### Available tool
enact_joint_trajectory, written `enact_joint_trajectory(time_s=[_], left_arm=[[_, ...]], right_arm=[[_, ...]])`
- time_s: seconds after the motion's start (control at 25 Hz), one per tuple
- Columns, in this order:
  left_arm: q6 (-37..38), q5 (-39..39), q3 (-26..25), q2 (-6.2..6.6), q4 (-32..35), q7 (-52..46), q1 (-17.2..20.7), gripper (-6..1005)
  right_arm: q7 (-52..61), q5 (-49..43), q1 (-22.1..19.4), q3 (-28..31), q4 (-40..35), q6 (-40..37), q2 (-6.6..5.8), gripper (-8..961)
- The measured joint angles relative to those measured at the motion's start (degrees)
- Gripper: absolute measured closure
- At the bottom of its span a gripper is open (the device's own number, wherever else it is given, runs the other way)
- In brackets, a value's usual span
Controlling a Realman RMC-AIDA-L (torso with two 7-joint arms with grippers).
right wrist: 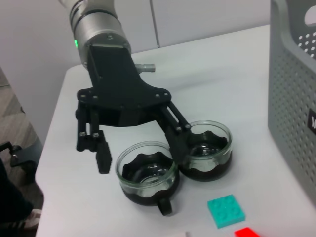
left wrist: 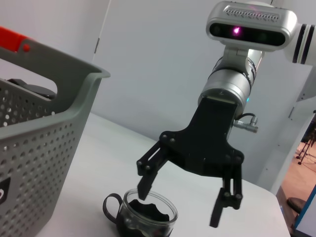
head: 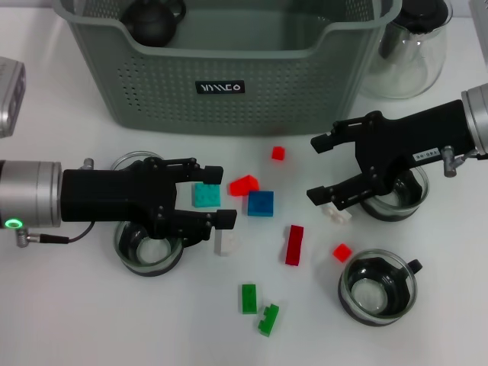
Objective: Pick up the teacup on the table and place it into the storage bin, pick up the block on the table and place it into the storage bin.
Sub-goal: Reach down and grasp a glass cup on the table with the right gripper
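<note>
The grey-green storage bin (head: 221,84) stands at the back; a dark round object (head: 152,19) lies inside it. My left gripper (head: 217,194) is open and empty, over two glass teacups (head: 149,252) (head: 141,164), and a teal block (head: 206,195) shows between its fingers. The right wrist view shows this left gripper (right wrist: 140,158) above both cups (right wrist: 148,173) (right wrist: 210,153), and the teal block (right wrist: 225,211) in front of them. My right gripper (head: 314,169) is open and empty beside a third teacup (head: 396,194). It shows in the left wrist view (left wrist: 179,208) above that cup (left wrist: 145,217).
A fourth teacup (head: 377,286) sits front right. Loose blocks lie mid-table: red (head: 244,184), blue (head: 260,203), white (head: 224,242), a long red one (head: 294,244), green (head: 248,297). A clear glass teapot (head: 408,46) stands right of the bin.
</note>
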Motion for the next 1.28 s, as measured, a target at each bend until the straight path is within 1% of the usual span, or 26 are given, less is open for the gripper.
enact_joint_trajectory(time_s=[0.56, 0.96, 1.0, 1.08, 1.16, 1.28], left_arm=[[0.4, -0.1, 0.0, -0.11, 0.0, 0.0, -0.1, 170], [0.2, 0.0, 0.0, -0.07, 0.0, -0.1, -0.4, 170], [0.2, -0.1, 0.0, -0.04, 0.0, -0.1, -0.4, 170], [0.4, 0.0, 0.0, 0.07, 0.0, -0.1, -0.4, 170], [0.4, 0.2, 0.0, 0.13, 0.0, -0.2, -0.3, 170], [0.4, 0.2, 0.0, 0.18, 0.0, -0.2, -0.2, 170]], right_arm=[[-0.3, -0.1, 0.1, -0.1, 0.2, 0.9, 0.06, 13], [0.0, -0.1, 0.1, 0.0, 0.3, 1.0, -0.35, 12], [0.1, -0.1, 0.0, 0.1, 0.2, 0.7, -0.50, 12], [0.0, 0.0, -0.4, 0.4, 0.0, 0.0, -1.25, 12], [0.2, 0.2, -0.7, 0.8, -0.1, -1.1, -2.25, 12], [2.1, -0.4, -1.4, 1.1, -1.3, -3.4, -4.09, 13]])
